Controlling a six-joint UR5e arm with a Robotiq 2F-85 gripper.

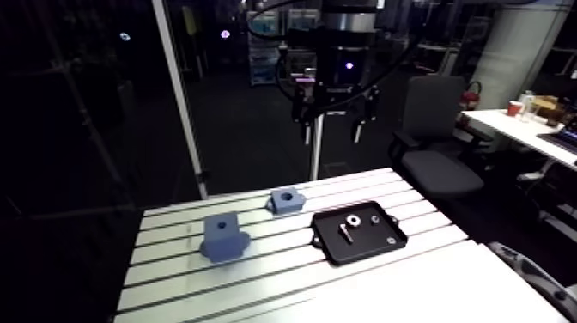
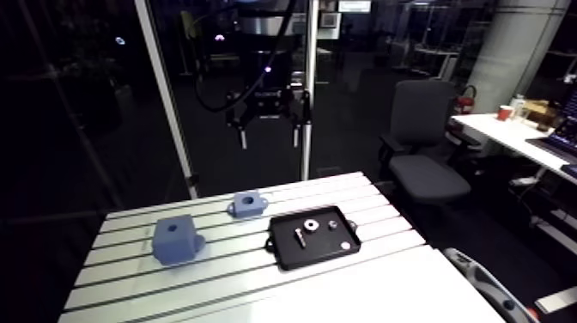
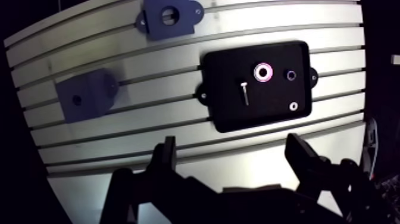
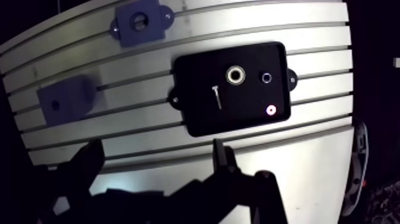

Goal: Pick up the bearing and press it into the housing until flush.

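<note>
Also nr bearing (image 3: 263,72): bolt (image 3: 244,91), same tray (image 3: 229,114).

A robotics lab: slotted aluminium table (image 1: 258,292) carrying a black parts tray (image 1: 367,250).

table (image 3: 119,134): pale silver, dark parallel slots | tray (image 3: 280,59): plain black | tall block (image 3: 86,95): blue | flat block (image 3: 169,16): blue, dark hole | ring (image 3: 262,72): bright silver, dark centre

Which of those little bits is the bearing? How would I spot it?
Find the black tray on the slotted table. The bearing is the biggest ring in it, lying next to a small screw; the dark ring and the white ring nearby are clearly smaller.
</note>
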